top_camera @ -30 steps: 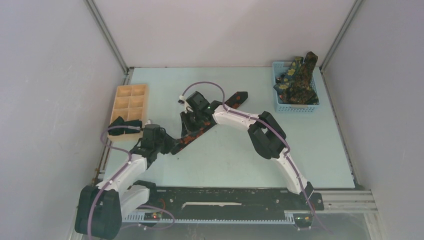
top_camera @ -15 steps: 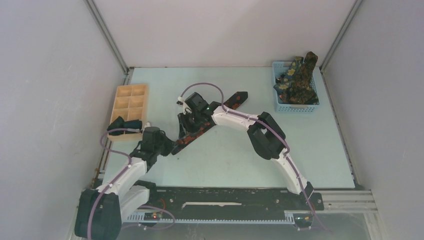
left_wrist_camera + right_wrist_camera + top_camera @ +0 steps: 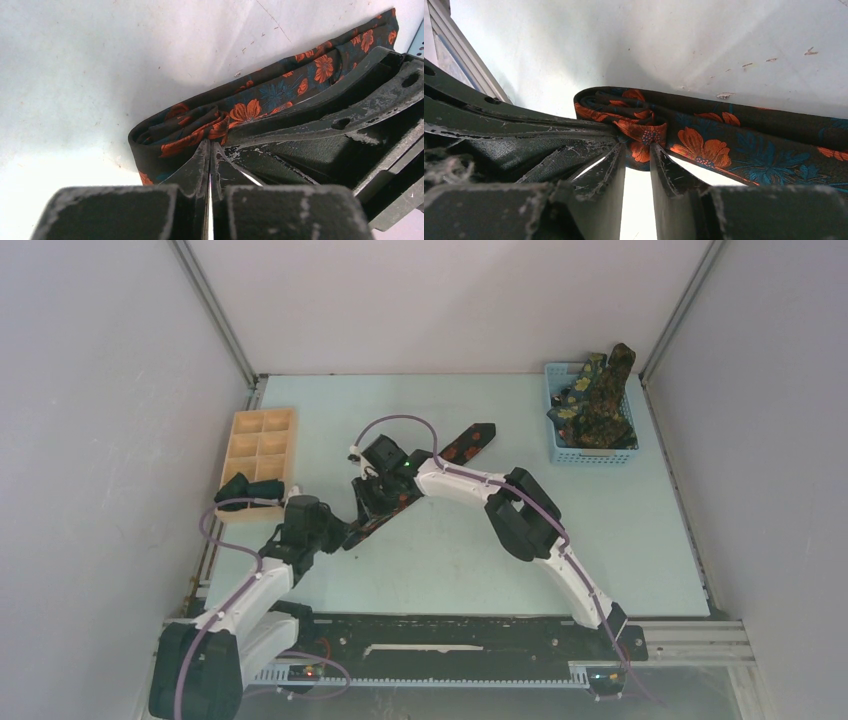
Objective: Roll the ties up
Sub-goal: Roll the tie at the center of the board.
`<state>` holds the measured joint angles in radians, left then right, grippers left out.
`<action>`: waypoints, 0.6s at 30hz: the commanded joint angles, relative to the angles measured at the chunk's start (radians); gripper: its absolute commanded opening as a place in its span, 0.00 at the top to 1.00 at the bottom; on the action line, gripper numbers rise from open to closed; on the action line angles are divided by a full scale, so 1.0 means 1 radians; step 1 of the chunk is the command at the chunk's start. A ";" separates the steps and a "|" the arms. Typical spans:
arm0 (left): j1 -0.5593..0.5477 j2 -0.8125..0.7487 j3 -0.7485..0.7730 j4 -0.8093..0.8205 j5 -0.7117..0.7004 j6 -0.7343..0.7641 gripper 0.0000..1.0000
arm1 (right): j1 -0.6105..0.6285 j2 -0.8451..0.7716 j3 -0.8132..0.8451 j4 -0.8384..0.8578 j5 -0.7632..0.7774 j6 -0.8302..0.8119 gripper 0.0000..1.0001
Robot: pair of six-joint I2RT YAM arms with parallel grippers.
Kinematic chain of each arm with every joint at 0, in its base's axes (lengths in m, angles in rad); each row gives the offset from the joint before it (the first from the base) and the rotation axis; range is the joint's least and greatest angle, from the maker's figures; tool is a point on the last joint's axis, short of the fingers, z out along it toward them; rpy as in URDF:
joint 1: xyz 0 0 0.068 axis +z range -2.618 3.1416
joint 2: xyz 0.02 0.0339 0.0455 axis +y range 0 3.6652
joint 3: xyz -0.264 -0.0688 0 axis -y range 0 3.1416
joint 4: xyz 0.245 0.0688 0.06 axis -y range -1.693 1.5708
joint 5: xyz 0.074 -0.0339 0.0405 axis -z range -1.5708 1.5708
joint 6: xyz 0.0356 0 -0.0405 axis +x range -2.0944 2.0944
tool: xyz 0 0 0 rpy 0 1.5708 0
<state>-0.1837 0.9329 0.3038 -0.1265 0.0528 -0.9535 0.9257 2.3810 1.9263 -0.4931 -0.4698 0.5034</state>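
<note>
The black tie with red-orange flowers (image 3: pixel 462 445) lies diagonally on the pale blue table, its near end folded into a small loose roll. That end shows in the left wrist view (image 3: pixel 280 92) and the right wrist view (image 3: pixel 724 135). My left gripper (image 3: pixel 345 535) (image 3: pixel 210 145) is shut, its tips pinching the bunched fabric at the roll's near side. My right gripper (image 3: pixel 372 508) (image 3: pixel 638 147) faces it from the other side, closing on the same fold with fabric between its tips. Dark green ties (image 3: pixel 592 405) are piled in the basket.
A blue mesh basket (image 3: pixel 560 452) stands at the back right. A pale wooden compartment tray (image 3: pixel 262 435) sits at the left, with a dark rolled bundle (image 3: pixel 250 488) at its near end. Grey walls enclose the table on three sides.
My right gripper has shifted a little left and toward the near edge, bringing the tie's folded end with it. My left gripper has barely moved.
</note>
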 commanded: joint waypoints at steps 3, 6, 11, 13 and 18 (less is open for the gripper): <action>-0.005 -0.031 -0.002 0.023 -0.010 -0.007 0.92 | 0.010 0.019 0.053 -0.020 0.038 -0.024 0.75; -0.005 -0.066 0.008 -0.003 -0.015 -0.003 0.79 | 0.006 0.030 0.062 -0.028 0.047 -0.031 0.77; -0.005 -0.128 0.047 -0.115 -0.049 0.030 0.54 | 0.001 0.039 0.069 -0.032 0.053 -0.038 0.81; -0.005 -0.159 0.058 -0.160 -0.071 0.042 0.49 | -0.001 0.043 0.069 -0.033 0.053 -0.040 0.82; -0.003 -0.246 0.060 -0.261 -0.100 0.052 0.44 | -0.002 0.052 0.071 -0.032 0.050 -0.042 0.84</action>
<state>-0.1841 0.7464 0.3275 -0.2852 -0.0006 -0.9329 0.9253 2.4069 1.9564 -0.5171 -0.4389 0.4812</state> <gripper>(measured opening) 0.549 0.171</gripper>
